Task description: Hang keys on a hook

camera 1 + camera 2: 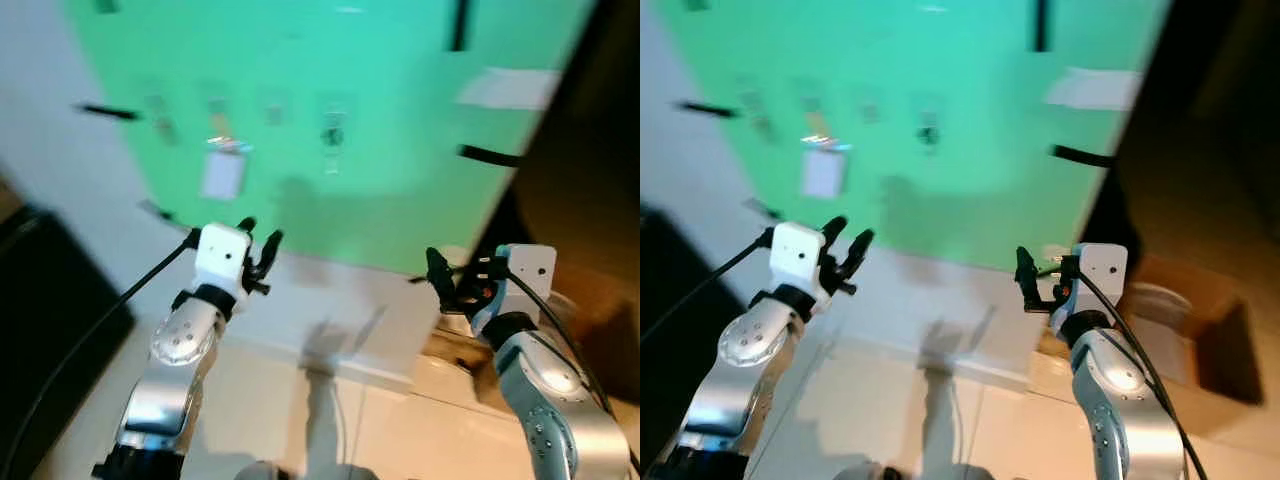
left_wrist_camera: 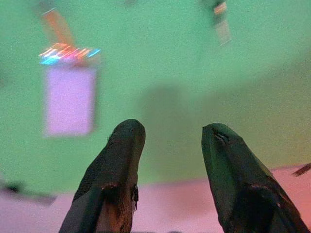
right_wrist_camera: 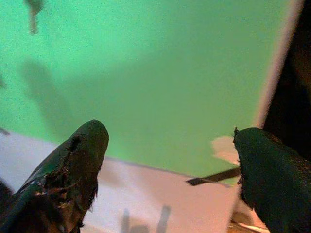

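Faced a blurred green wall (image 1: 400,120) with hooks (image 1: 332,135); white tag (image 1: 222,172) hung from one. Held left gripper (image 1: 258,243) and right gripper (image 1: 452,275) raised before it, both spread, empty.

Two silver arms with rounded, glossy metal shells; the left arm (image 1: 175,355) shows a cluster of small dark screw holes on its forearm casing, and the right arm (image 1: 545,395) carries a similar row of dots lower down. Each wrist ends in a white boxy housing. A black cable (image 1: 75,350) runs from the left wrist housing down along the arm; another black cable (image 1: 560,335) loops over the right forearm. The left gripper (image 1: 260,243) and right gripper (image 1: 447,277) each have two long black fingers (image 2: 119,170), matte, rounded at the tips and scuffed.
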### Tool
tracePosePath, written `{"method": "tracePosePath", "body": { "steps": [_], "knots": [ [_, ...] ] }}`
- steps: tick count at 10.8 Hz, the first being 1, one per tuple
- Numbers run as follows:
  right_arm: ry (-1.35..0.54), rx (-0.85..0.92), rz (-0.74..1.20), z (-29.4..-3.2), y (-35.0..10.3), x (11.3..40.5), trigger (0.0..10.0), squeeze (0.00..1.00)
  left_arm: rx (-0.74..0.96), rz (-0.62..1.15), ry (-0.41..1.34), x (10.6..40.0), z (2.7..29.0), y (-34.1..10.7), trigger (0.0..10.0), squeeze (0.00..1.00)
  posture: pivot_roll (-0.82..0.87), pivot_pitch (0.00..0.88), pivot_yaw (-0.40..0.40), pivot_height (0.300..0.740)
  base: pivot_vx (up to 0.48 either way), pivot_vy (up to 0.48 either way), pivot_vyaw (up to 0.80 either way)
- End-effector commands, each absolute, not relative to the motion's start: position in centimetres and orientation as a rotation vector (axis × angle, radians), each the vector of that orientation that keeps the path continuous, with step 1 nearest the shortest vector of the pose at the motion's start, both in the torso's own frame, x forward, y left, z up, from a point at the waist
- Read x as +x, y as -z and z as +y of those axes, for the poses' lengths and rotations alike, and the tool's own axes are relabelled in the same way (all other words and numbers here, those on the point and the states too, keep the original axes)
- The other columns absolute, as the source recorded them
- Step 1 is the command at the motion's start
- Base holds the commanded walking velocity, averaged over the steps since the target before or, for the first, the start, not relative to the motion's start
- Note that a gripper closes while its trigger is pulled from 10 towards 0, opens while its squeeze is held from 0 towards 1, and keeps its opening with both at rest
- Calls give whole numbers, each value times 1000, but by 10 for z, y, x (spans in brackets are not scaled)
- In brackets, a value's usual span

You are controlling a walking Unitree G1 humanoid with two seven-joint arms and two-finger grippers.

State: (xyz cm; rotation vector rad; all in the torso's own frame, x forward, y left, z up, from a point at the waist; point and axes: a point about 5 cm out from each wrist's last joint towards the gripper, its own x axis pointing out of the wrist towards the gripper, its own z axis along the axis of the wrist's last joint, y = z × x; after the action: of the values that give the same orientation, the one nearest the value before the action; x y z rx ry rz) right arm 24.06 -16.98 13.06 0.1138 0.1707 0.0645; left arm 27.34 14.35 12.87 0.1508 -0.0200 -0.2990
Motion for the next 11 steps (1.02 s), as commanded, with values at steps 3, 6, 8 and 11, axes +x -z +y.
{"method": "tracePosePath", "body": {
  "steps": [3, 6, 8, 11],
  "knots": [
    [-42, 101, 210, -172, -124, 239, 10000, 0, 175, -12, 282, 268, 141, -133, 10000, 0, -69, 0, 56, 740, 0, 0, 800],
    [-113, 109, 250, -164, -119, 236, 10000, 0, 194, -6, 266, 264, 143, -132, 10000, 0, -69, 0, 55, 740, 0, 0, 744],
    [-182, 124, 258, -158, -118, 235, 10000, 0, 189, -2, 252, 263, 145, -133, 10000, 0, -63, 0, 47, 740, 0, 0, 491],
    [-250, 91, 245, -153, -121, 235, 10000, 0, 183, -2, 245, 259, 146, -133, 10000, 0, -55, 0, 36, 740, 0, 0, 610]
  ]
}}
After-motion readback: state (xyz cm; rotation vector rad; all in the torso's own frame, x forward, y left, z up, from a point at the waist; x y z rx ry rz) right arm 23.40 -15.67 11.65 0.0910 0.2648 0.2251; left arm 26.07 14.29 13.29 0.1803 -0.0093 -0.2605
